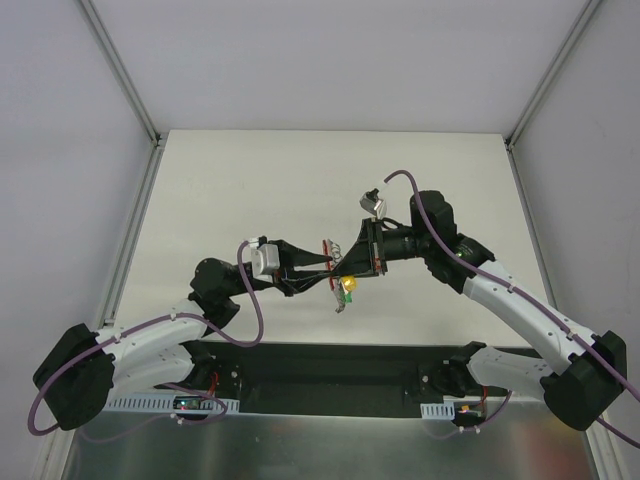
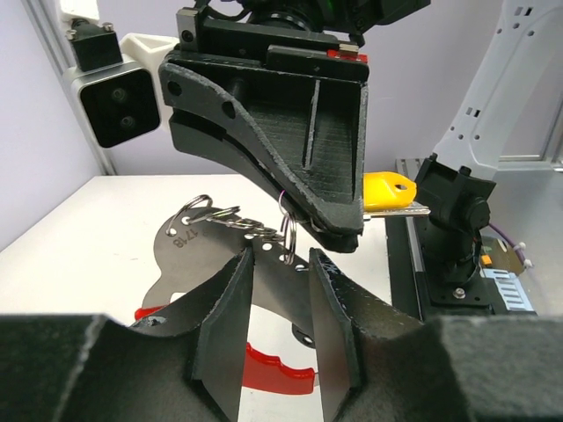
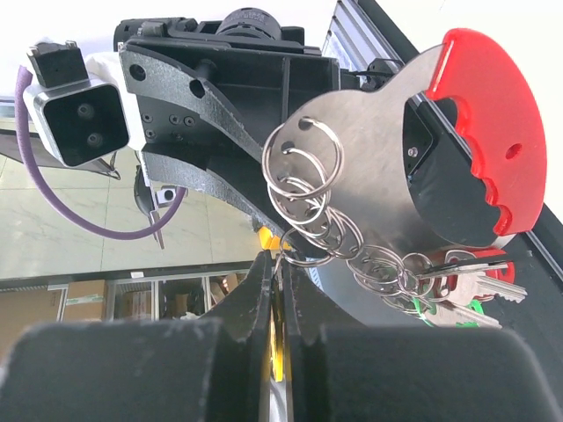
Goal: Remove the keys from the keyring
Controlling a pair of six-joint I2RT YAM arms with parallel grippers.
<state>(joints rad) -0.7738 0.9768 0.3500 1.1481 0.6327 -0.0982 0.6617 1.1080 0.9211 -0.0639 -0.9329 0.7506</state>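
Both grippers meet above the middle of the table. My left gripper (image 1: 328,264) (image 2: 280,255) is closing around a narrow band of a flat silvery plate (image 2: 189,255) (image 3: 369,176) with a red plastic edge (image 3: 493,132). A chain of small wire rings (image 3: 308,185) runs along the plate. My right gripper (image 1: 347,267) (image 3: 281,259) is pinched shut on one keyring (image 2: 287,230) (image 3: 303,257) at the end of that chain. A yellow-headed key (image 1: 349,285) (image 2: 387,189) hangs by the right fingers. Red- and green-headed keys (image 3: 457,294) hang from the chain's other end; the green one (image 1: 341,300) dangles lowest.
The white table (image 1: 250,180) lies under the held bunch. The black base strip (image 1: 330,375) with both arm mounts runs along the near edge. The right arm's base joint (image 2: 453,229) stands close on the right. Metal frame posts (image 1: 140,110) bound the back corners.
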